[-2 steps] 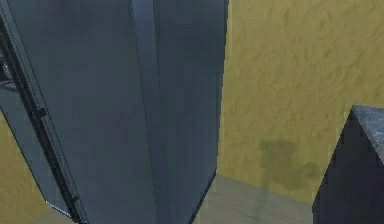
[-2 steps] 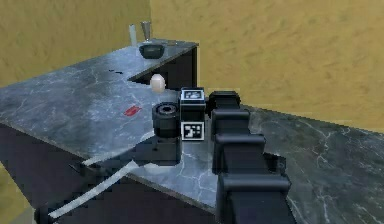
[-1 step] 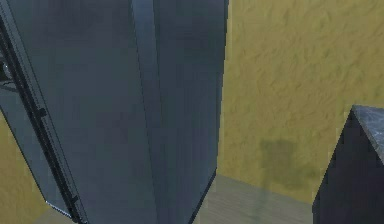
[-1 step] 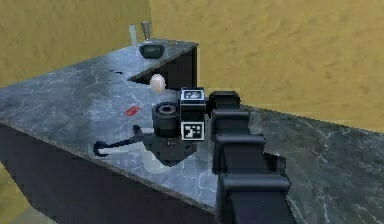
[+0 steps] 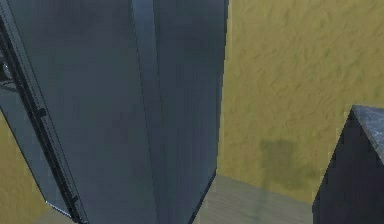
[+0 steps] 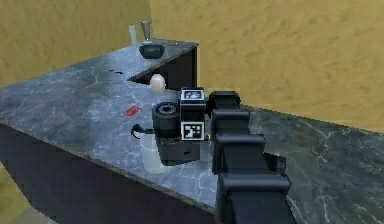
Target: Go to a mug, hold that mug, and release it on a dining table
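Presently: arm (image 6: 245, 170), lower centre, over grey marbled surface (image 6: 70, 95); jaws near dark cylinder (image 6: 163, 118), left of centre; their state and hold cannot be told; egg (image 6: 158, 81) above.

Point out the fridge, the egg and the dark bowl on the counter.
fridge (image 5: 110, 100): forward view, door front.
egg (image 6: 157, 80): arm side view, its middle.
dark bowl (image 6: 151, 52): arm side view, its side.

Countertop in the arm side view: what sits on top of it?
On the countertop: a pale egg-shaped thing, a small red thing, a dark bowl. The arm covers part.
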Controlling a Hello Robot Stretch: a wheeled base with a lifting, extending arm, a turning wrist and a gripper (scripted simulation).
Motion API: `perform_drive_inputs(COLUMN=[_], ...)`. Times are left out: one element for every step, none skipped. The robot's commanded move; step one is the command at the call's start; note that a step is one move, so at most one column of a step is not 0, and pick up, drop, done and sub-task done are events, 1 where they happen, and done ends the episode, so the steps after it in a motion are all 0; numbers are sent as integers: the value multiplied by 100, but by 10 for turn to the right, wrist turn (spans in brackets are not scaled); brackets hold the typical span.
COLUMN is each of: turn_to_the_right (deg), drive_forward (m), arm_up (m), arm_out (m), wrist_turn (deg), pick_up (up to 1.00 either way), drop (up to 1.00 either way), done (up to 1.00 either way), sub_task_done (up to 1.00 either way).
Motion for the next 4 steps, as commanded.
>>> perform_drive_inputs(turn_to_the_right=[0,0,0,0], drive_forward=[0,0,0,0], arm_up=[-16,0,10,6], arm_out=[0,0,0,0], wrist_turn=[0,0,0,0], pick_up=[0,100,0,0], drop=[0,0,0,0], done=[0,0,0,0], sub_task_done=[0,0,0,0])
